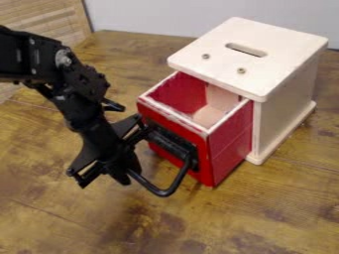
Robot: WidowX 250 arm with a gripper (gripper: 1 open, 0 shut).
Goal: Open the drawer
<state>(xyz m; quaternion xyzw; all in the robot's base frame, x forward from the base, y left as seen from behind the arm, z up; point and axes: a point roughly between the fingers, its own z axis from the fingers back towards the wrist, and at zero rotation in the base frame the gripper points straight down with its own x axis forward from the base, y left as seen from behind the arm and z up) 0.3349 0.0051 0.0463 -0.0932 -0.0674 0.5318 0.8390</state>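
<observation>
The red drawer (212,127) sticks partway out of the cream-white cabinet (272,74), and its pale wood interior (212,100) shows from above. A large black loop handle (169,169) juts from the drawer's front toward the lower left. My black gripper (130,159) is shut on the handle's left side, low over the table. The arm (59,74) reaches in from the upper left. The exact contact of the fingers with the handle is hard to see, black on black.
The cabinet has a slot (247,48) on top and stands on a worn wooden table (265,213). A pale wooden panel (47,15) stands at the far left corner.
</observation>
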